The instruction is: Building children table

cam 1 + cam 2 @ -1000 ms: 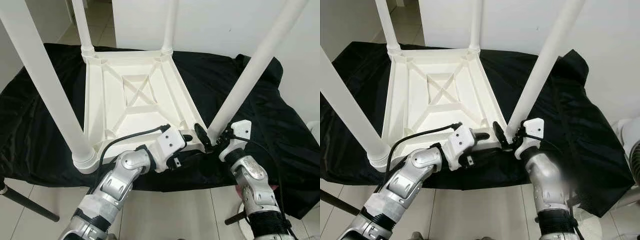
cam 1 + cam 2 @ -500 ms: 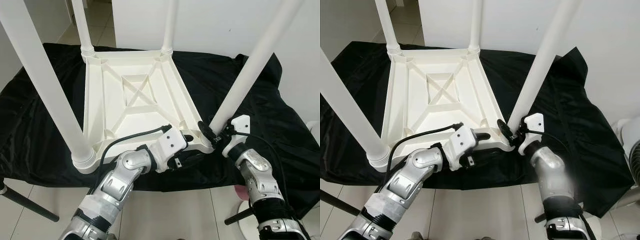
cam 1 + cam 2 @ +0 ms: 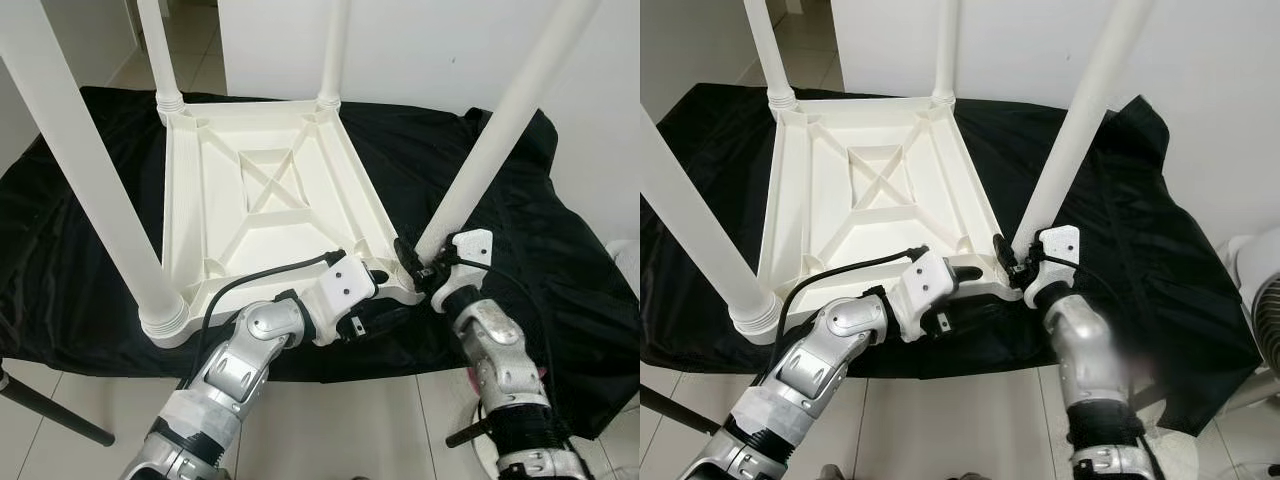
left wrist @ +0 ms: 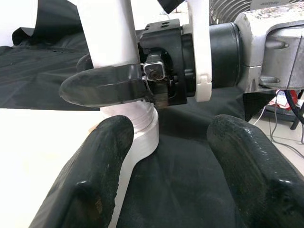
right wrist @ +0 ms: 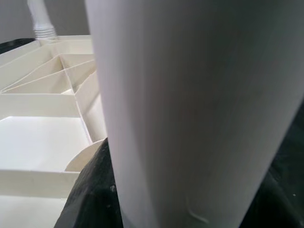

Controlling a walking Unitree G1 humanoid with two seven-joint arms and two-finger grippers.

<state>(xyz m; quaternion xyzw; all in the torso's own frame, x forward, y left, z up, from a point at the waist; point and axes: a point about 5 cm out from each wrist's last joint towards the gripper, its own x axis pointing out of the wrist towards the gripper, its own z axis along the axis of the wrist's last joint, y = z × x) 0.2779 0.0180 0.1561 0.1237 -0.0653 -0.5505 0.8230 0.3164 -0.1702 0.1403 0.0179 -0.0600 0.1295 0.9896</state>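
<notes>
The right gripper [image 3: 412,262] grips the base of the near right leg [image 3: 495,135], the left gripper [image 3: 385,312] waits open beside it; the white plastic table [image 3: 265,215] looks light, stiff and slippery, so holding low by the socket seems best.

White plastic children's table [image 3: 270,200] laid upside down on black cloth [image 3: 560,260]; ribbed underside exposed; four round legs [image 3: 90,190] pointing upward

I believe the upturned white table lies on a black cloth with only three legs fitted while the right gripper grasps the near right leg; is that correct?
Not quite: four legs are fitted, not three, as the left eye view shows. The upturned white table does lie on the black cloth, and the right gripper does grasp the near right leg at its base.
</notes>
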